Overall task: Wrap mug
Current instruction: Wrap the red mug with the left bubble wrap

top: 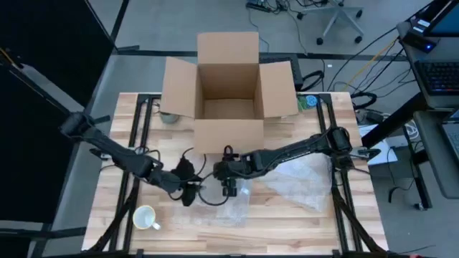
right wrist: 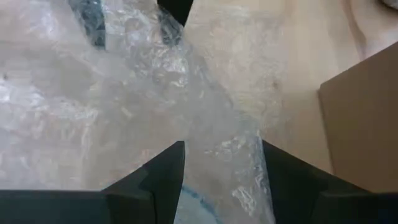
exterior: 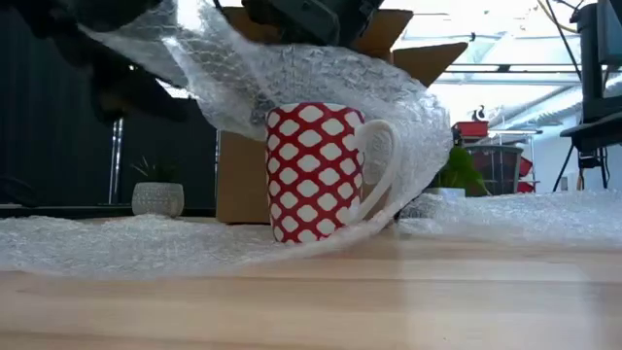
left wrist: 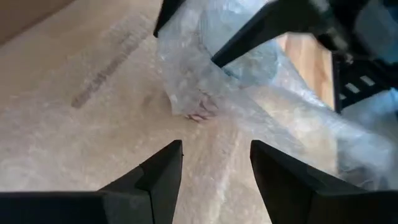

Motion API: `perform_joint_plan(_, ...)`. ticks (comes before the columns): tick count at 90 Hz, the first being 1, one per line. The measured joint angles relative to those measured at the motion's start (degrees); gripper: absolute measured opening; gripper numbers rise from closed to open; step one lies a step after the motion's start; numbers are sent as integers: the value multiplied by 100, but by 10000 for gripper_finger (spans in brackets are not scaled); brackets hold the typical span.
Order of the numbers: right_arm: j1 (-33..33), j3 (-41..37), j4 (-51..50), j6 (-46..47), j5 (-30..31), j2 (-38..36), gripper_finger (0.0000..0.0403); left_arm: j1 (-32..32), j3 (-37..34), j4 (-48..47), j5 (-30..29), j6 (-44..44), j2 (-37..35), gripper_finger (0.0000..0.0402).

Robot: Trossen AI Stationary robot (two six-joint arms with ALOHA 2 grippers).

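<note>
Two arms are meeting near the middle of the wooden table (top: 287,215) in my high view. The left gripper (top: 188,188) and the right gripper (top: 229,188) are hovering close together over a sheet of bubble wrap (top: 294,179), in front of an open cardboard box (top: 228,93). A white mug (top: 145,218) is standing apart, near the table's front left corner. I cannot make out the task's mug from above; it may be sitting under the film between the grippers.

In the low view I am seeing a red mug with a white lattice pattern (exterior: 316,173) standing upright on the bubble wrap (exterior: 117,243), its handle turned to the right of the picture. A fold of the sheet is arching over its top and down past the handle, held up by dark gripper parts at the upper edge. A small potted plant (exterior: 157,194) is sitting far behind, beside the box (exterior: 238,180).

In the left wrist view the fingers (left wrist: 155,180) are standing apart with nothing between them, above the wrap-covered table; the other gripper is open, with film draped between its fingers, farther off.

In the right wrist view the fingers (right wrist: 155,180) are parted, with a strip of bubble wrap (right wrist: 205,124) running down between them; whether they are clamping it I cannot tell.
</note>
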Motion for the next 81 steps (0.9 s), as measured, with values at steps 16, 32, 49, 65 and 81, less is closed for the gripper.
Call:
perform_joint_plan(16, 0, 0, 54, -20, 0, 0, 176, -22, 7, -116, -99, 73, -533, 178)
perform_joint_plan(32, 0, 0, 54, -60, 0, 0, 176, -20, 7, -374, 370, 161, -866, 178)
perform_joint_plan(49, 0, 0, 63, -64, 0, 0, 176, 59, 15, -303, 169, 15, -644, 178)
perform_joint_plan(65, 2, 0, 63, -105, -5, 0, 176, 204, 13, -281, 155, -17, -38, 178)
perform_joint_plan(81, 0, 0, 63, -108, -9, 0, 176, 225, 13, 569, 378, 15, 561, 178)
